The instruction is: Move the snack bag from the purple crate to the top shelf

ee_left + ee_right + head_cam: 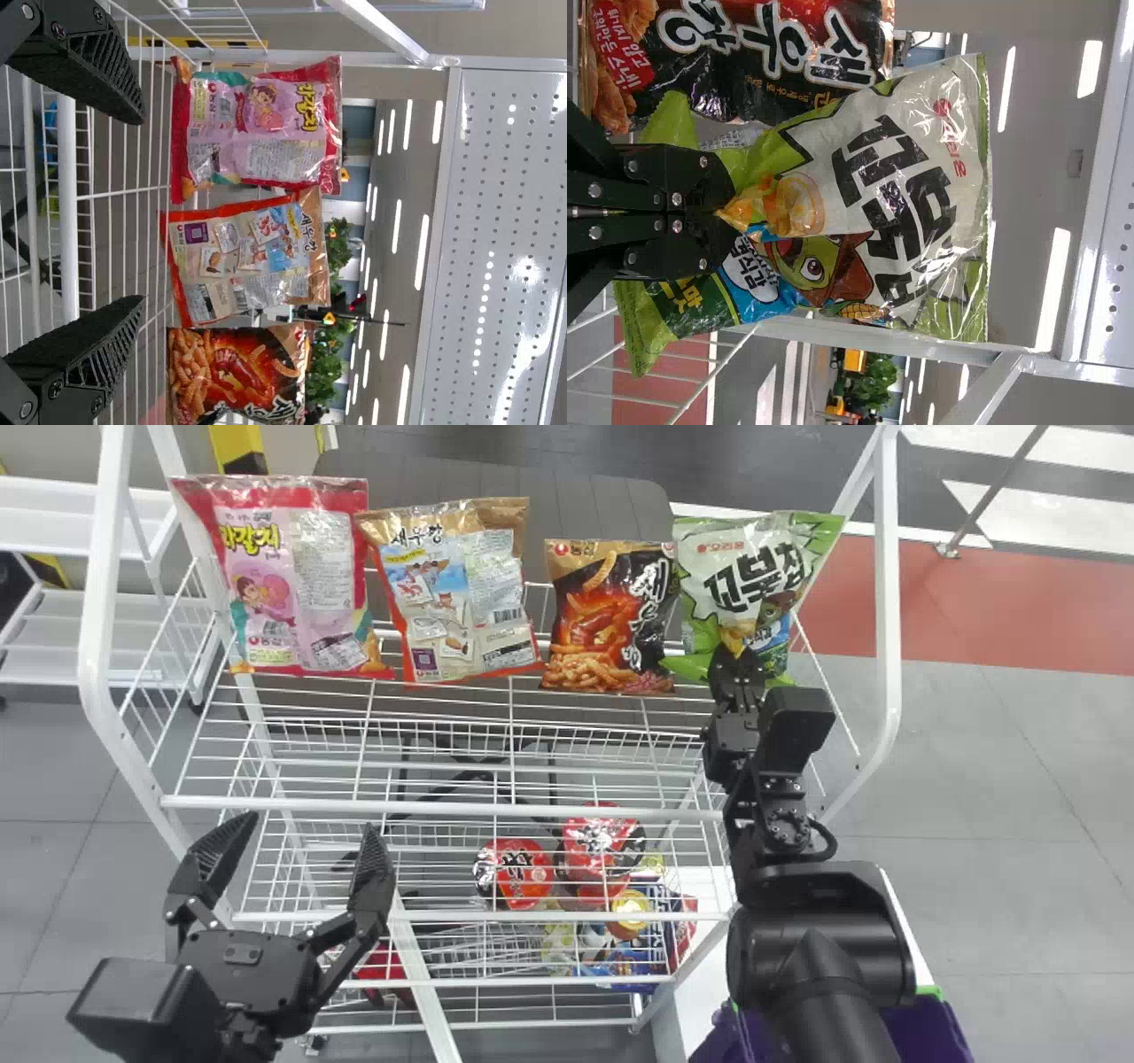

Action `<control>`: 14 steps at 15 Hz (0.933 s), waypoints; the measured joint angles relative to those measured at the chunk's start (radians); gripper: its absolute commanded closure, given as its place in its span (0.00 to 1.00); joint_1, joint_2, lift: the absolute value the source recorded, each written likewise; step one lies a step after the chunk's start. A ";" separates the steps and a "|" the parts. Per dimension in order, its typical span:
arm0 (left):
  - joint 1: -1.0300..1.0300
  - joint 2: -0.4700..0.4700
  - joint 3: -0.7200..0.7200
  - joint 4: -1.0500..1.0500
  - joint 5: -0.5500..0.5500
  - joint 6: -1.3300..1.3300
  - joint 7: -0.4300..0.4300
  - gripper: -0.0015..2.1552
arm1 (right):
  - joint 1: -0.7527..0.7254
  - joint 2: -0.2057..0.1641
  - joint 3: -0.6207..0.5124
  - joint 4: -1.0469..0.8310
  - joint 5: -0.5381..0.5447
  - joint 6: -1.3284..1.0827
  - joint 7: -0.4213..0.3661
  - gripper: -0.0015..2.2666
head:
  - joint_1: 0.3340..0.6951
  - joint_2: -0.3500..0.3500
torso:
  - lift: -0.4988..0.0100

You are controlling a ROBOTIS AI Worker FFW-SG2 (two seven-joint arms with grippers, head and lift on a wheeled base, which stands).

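Right gripper [719, 211] is clamping the snack bag [917, 190] ahead of it, at the top shelf [425, 807]; I'm judging placement underway, settling then release next.

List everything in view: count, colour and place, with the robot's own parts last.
White wire rack: one, before the robot
Pink-and-red snack bag: one, top shelf, left end
Tan-and-orange snack bag: one, right of it
Black-and-orange snack bag: one, next along
Green-and-white snack bag: one, top shelf, right end
Red-and-black packs: at least two, lower in rack
Mixed packs: several, multicoloured, below, uncountable
Purple crate: one, lower right
White shelving: left background
Left gripper: one, black, open, rack's front left
Right gripper: one, black, pinching the green-and-white bag
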 measured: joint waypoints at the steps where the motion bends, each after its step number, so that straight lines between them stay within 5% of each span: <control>1: 0.000 0.000 0.000 0.001 0.001 0.000 0.000 0.05 | -0.007 0.000 0.000 0.013 0.000 -0.003 -0.003 0.76 | 1.00 0.25 | 0.98; 14: -0.010 -0.006 0.000 0.021 0.002 -0.003 0.001 0.05 | -0.052 0.000 0.015 0.097 0.001 -0.004 -0.080 0.72 | 1.00 0.25 | 0.98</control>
